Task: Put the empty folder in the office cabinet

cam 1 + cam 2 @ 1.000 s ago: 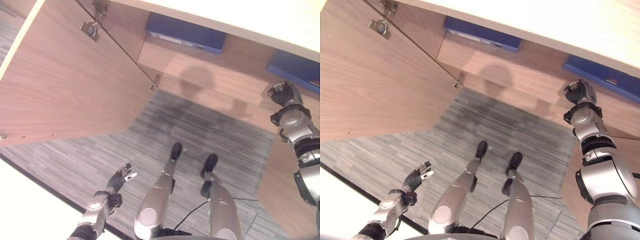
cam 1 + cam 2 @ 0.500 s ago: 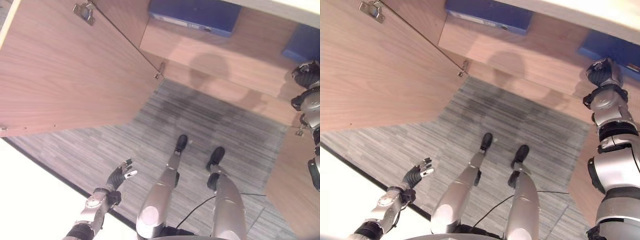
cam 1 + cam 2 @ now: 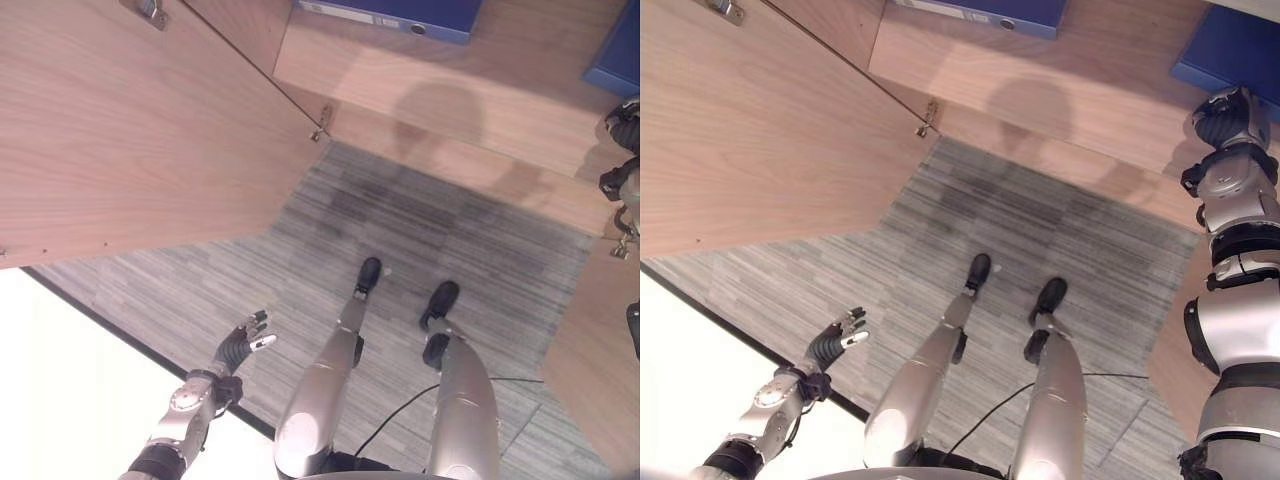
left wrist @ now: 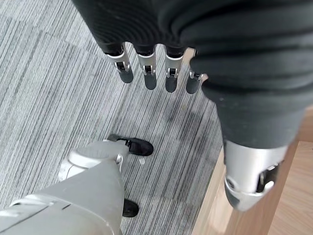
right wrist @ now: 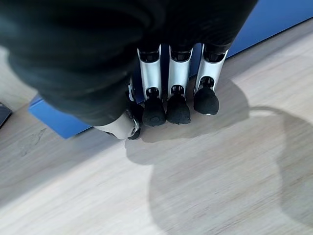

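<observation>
A blue folder (image 3: 1240, 45) lies flat on the wooden shelf (image 3: 1060, 80) of the open office cabinet, at the right. My right hand (image 3: 1230, 115) hovers just in front of it, nearly closed, with nothing in it. In the right wrist view its fingers (image 5: 168, 98) hang straight over the shelf board, the blue folder (image 5: 264, 24) right behind them. A second blue folder (image 3: 400, 15) lies further left on the same shelf. My left hand (image 3: 240, 345) hangs low over the carpet, open and empty, fingers (image 4: 146, 73) spread.
The cabinet's left door (image 3: 120, 130) stands swung wide open, a hinge (image 3: 320, 125) at its inner edge. A right door panel (image 3: 600, 370) stands open at the lower right. Grey striped carpet (image 3: 430, 220) lies in front of the cabinet. A white surface (image 3: 60, 390) runs along the lower left.
The whole picture has shifted, so the cabinet sits higher in view: the camera moved. My right hand stays by the right blue folder. The left hand has hardly moved.
</observation>
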You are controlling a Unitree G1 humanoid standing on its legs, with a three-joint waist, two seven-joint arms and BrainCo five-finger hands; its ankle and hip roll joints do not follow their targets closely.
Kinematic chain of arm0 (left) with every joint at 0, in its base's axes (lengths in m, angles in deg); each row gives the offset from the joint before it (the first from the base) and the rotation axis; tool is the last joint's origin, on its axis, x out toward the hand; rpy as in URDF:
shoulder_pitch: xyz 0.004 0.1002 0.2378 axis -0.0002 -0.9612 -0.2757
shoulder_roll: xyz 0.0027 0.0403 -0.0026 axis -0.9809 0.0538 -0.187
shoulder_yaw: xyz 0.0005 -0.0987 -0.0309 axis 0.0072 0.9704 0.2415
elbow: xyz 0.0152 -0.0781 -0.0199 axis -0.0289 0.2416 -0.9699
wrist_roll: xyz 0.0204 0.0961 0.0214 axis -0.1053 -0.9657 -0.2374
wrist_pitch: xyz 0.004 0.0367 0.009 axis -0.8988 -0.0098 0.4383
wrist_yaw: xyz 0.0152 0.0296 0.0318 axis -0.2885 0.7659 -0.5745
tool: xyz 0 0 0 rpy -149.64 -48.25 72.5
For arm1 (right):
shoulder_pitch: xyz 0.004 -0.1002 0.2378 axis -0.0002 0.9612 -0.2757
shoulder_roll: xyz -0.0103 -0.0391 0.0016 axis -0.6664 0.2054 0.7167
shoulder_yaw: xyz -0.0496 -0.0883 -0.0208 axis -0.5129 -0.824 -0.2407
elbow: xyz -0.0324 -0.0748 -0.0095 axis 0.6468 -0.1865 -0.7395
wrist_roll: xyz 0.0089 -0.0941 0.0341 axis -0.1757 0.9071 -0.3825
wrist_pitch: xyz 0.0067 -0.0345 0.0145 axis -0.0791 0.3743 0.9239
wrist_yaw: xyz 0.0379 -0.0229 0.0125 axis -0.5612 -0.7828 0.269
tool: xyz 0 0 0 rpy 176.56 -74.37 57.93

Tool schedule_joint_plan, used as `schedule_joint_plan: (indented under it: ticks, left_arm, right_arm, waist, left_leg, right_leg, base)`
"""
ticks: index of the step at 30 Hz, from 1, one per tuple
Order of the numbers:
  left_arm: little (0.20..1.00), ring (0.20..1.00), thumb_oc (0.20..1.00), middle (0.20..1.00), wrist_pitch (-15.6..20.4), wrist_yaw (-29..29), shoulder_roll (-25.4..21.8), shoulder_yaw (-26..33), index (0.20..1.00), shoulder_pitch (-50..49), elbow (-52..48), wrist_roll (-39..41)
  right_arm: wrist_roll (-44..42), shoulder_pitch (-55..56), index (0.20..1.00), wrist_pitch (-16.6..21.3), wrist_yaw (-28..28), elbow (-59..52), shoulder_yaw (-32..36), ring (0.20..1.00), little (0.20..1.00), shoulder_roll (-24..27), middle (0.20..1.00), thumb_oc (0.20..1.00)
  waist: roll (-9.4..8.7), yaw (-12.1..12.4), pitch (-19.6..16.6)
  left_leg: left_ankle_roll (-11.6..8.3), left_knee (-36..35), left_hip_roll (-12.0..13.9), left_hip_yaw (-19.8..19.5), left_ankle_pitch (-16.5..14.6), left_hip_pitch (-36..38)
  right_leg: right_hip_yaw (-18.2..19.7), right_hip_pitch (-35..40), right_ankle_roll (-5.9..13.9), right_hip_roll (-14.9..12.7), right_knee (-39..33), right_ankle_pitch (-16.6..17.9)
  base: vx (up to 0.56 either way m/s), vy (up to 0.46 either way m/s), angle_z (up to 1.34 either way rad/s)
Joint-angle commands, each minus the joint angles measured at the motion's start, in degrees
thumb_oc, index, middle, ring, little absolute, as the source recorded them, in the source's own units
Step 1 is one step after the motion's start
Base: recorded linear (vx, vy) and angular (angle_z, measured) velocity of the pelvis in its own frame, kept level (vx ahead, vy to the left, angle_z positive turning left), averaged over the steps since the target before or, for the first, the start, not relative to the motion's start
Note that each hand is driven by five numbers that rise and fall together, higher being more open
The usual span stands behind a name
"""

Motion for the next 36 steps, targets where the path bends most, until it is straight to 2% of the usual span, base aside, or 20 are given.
schedule_joint_plan:
  ticks: [1, 13, 19, 32, 36]
  left_arm:
    - [1.000, 1.000, 1.000, 1.000, 0.92, -0.42, -2.88, -2.10, 1.000, -2.52, -0.33, 2.06]
    - [1.000, 1.000, 1.000, 1.000, 0.83, -0.25, -3.81, -1.96, 1.000, -3.00, -1.24, 2.79]
    - [1.000, 1.000, 1.000, 1.000, 0.65, -0.07, -3.97, -0.90, 1.000, -3.95, -1.05, 3.09]
    - [1.000, 1.000, 1.000, 1.000, 0.16, -0.04, -3.40, 1.10, 1.000, -5.29, -1.12, 3.41]
    - [1.000, 1.000, 1.000, 1.000, -0.01, -0.18, -3.51, 1.18, 1.000, -5.30, -0.41, 3.09]
  right_arm:
    - [-1.89, -1.96, 0.200, 0.68, 0.86, 0.85, -4.41, 0.200, 0.200, 5.77, 0.200, 0.200]
    - [-4.45, -10.21, 0.200, 1.03, 2.44, -0.20, -7.40, 0.200, 0.200, 10.15, 0.200, 0.200]
    - [-3.67, -13.20, 0.200, 0.60, 2.45, -2.48, -10.15, 0.200, 0.200, 13.08, 0.200, 0.200]
    - [-2.78, -6.40, 0.200, -0.05, 2.44, -2.90, -4.70, 0.200, 0.200, 17.20, 0.200, 0.200]
    - [-3.34, -6.09, 0.200, 0.10, 2.15, -3.08, -4.46, 0.200, 0.200, 16.92, 0.200, 0.200]
  waist:
    - [0.99, 0.61, -0.42]
    - [0.59, 0.05, -0.22]
    - [-0.30, -0.80, 0.29]
    - [-1.92, -2.40, 1.17]
    - [-2.11, -2.58, 1.23]
  left_leg:
    - [0.57, 0.05, 0.99, 5.09, -1.96, -0.53]
    - [0.47, -0.20, 0.75, 4.97, -2.03, -0.80]
    - [0.36, -0.39, 0.86, 5.19, -1.89, -0.98]
    - [0.25, -0.91, 1.12, 5.33, -1.93, -0.40]
    - [0.25, -1.03, 1.22, 5.57, -1.92, -0.10]
  right_leg:
    - [3.35, 1.92, 7.41, -1.95, -0.81, -0.22]
    - [3.63, 1.15, 7.41, -1.87, -0.34, -0.29]
    - [3.84, 0.95, 7.36, -1.62, -0.49, -0.02]
    - [3.74, 1.71, 7.39, -1.12, -1.24, 0.38]
    - [3.97, 1.84, 7.44, -0.96, -1.29, 0.50]
  base:
    - [0.00, 0.000, 0.00]
    - [0.00, 0.000, 0.00]
    - [0.00, 0.000, 0.00]
    - [0.00, 0.000, 0.00]
    - [0.00, 0.000, 0.00]
